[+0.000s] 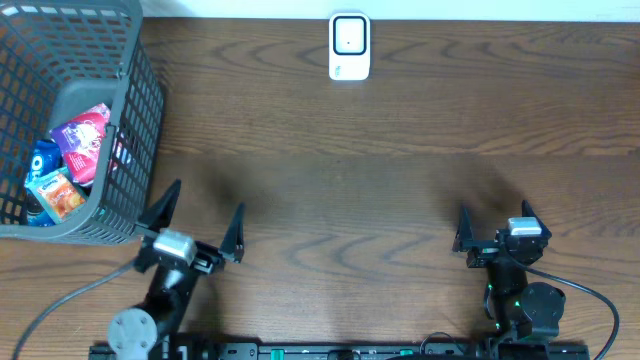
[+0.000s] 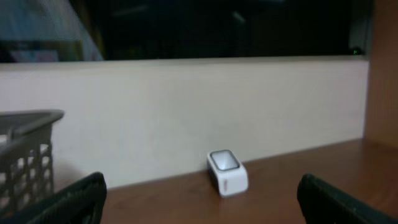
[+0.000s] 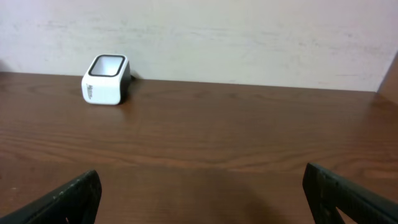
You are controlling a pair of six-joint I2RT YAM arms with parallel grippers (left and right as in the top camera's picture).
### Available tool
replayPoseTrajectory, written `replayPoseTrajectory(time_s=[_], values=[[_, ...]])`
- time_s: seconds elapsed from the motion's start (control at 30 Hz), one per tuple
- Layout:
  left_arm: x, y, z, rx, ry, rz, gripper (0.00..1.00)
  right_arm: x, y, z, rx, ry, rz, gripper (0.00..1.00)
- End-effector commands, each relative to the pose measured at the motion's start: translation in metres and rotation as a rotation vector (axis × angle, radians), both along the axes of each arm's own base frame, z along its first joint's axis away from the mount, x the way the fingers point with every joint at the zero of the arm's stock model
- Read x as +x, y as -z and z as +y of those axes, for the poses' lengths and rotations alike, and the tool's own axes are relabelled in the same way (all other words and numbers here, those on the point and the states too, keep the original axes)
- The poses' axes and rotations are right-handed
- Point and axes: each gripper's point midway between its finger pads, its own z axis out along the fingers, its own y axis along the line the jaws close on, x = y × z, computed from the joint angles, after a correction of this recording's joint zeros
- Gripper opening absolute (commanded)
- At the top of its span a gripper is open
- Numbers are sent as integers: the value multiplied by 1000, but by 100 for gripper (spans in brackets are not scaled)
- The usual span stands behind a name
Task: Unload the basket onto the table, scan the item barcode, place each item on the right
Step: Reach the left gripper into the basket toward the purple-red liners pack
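Observation:
A white barcode scanner (image 1: 349,46) stands at the far middle edge of the wooden table; it also shows as scanner (image 2: 227,172) in the left wrist view and scanner (image 3: 106,79) in the right wrist view. Several colourful snack packets (image 1: 70,160) lie inside a grey basket (image 1: 135,120) at the left. My left gripper (image 1: 200,218) sits open near the front left, just beside the basket's near corner, with nothing between its fingers. My right gripper (image 1: 494,226) is open at the front right, also holding nothing.
The basket's rim (image 2: 28,118) shows at the left of the left wrist view. A pale wall (image 3: 249,37) runs behind the table's far edge. Bare wood (image 1: 350,200) lies between the two grippers and the scanner.

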Motion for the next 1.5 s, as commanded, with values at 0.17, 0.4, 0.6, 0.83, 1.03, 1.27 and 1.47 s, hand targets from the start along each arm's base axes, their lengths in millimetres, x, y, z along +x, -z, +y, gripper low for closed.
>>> replayPoseTrajectory(time_s=[0.17,0.4,0.6,0.83,1.03,1.27,1.47], values=[[11,-72,-37,185,217,34,98,0,0,2,-12,-11,-2,99],[22,-79,-55,197,356,4,98,0,0,2,-12,-11,-2,99],[43,-127,-21,139,117,-62,98,0,0,2,-12,-11,-2,99],[79,-161,20,227,-2,278,98,0,0,2,-12,-11,-2,99],[121,-160,91,275,-296,428,98,0,0,2,-12,-11,-2,99],[160,-138,181,14,-530,712,97,0,0,2,-12,-11,-2,99],[176,-116,262,-126,-747,828,98,0,0,2,-12,-11,-2,99]])
